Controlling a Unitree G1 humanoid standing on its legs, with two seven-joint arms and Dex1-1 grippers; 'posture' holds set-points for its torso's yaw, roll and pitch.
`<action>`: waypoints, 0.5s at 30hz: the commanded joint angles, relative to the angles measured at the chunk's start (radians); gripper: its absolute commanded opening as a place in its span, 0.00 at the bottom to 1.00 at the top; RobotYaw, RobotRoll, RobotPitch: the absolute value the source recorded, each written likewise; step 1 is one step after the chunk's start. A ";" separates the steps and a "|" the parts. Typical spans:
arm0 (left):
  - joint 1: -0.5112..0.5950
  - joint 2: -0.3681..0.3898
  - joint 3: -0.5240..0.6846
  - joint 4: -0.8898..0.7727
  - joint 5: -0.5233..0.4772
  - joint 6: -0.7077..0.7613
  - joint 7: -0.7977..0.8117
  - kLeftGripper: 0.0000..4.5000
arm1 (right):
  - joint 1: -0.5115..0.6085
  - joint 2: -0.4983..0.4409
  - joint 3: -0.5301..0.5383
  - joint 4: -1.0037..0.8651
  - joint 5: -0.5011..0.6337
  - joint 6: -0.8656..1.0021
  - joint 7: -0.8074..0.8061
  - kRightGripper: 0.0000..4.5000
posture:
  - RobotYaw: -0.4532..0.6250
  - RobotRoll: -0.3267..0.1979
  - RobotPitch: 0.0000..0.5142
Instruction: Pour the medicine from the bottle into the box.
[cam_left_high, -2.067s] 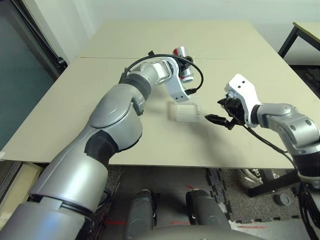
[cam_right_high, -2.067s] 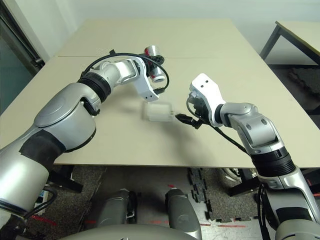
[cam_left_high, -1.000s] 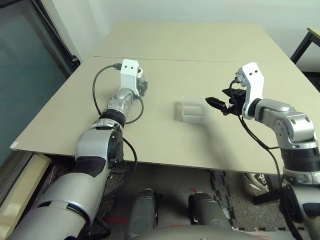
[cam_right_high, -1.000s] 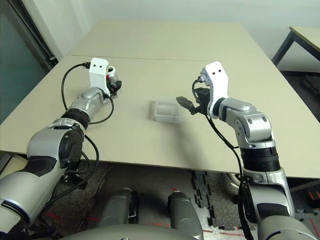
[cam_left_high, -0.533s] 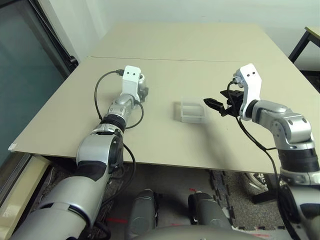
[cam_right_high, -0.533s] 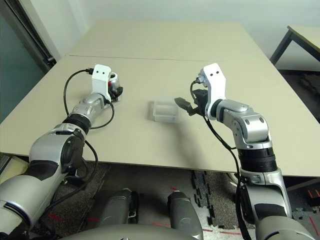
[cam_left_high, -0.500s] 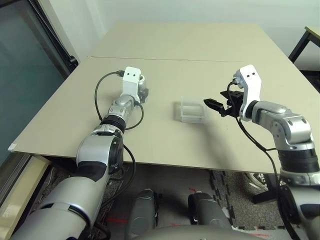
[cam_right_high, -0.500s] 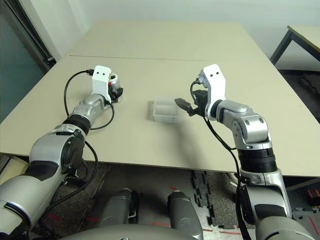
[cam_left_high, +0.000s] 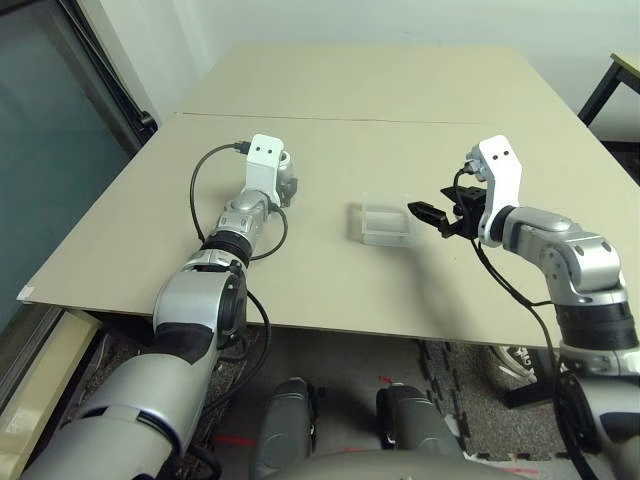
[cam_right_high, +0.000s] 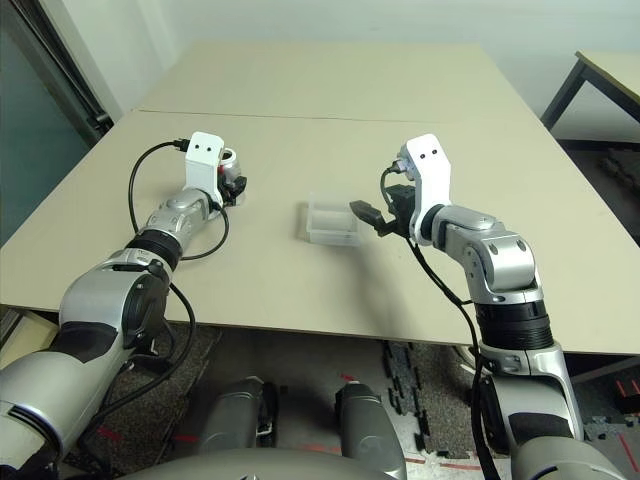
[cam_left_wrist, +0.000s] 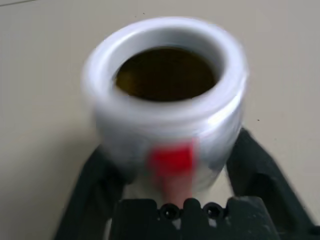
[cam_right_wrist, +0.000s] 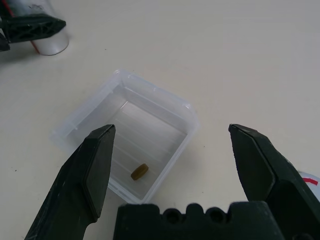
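From the head camera I see the bottle (cam_left_high: 284, 178) standing upright on the table (cam_left_high: 400, 110), mostly hidden behind my left gripper (cam_left_high: 281, 190). The box (cam_left_high: 384, 222) lies flat mid-table, with the right gripper (cam_left_high: 425, 215) just beside it.

Left wrist: the bottle's open mouth points up, between black fingers (cam_left_wrist: 257, 167) parted around it; contact I cannot tell.

Right wrist: jaws wide, empty, and a small brown pill (cam_right_wrist: 139, 171) lies in the box.

On the table (cam_left_high: 400, 110): bottle (cam_left_high: 284, 180) upright at left, between the left gripper's (cam_left_wrist: 170, 165) fingers; box (cam_left_high: 386, 220) at centre, one pill (cam_right_wrist: 139, 171) inside; right gripper (cam_left_high: 425, 213) just right of the box.
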 joint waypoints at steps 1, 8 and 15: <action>0.014 0.001 -0.004 -0.008 -0.001 -0.011 -0.013 1.00 | 0.005 -0.004 -0.008 -0.016 0.010 0.009 -0.003 1.00 | 0.44 0.62 0.12; 0.015 0.008 -0.007 -0.010 0.003 -0.025 -0.006 1.00 | 0.002 -0.006 -0.006 -0.013 0.011 0.012 0.002 1.00 | 0.44 0.62 0.13; 0.022 0.009 -0.011 -0.017 0.004 -0.033 -0.012 1.00 | 0.000 -0.003 -0.004 -0.011 0.012 0.013 0.003 1.00 | 0.45 0.62 0.13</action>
